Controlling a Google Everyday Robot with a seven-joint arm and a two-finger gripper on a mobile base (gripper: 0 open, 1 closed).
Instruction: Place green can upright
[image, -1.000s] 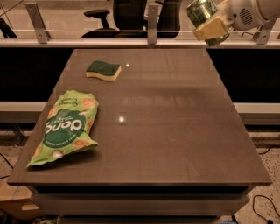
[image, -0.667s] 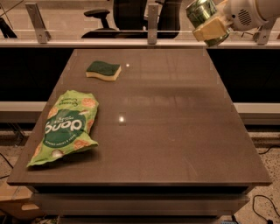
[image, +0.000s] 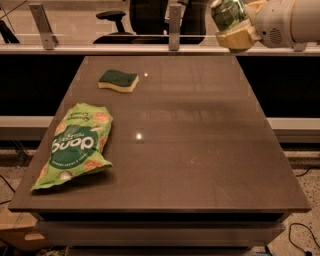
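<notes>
Can (image: 225, 12) aloft at top right, looks tilted, clamped between pads of gripper (image: 236, 24), beyond table (image: 200, 150) far right corner. I judge grasp done; lowering, standing can upright and release left. Sponge (image: 118, 80), bag (image: 75, 145) well apart, left.

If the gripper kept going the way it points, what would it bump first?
Probably nothing on the table: the gripper, holding the green can, points along its far edge, up high. Maybe the rail post; depth is unclear.
</notes>
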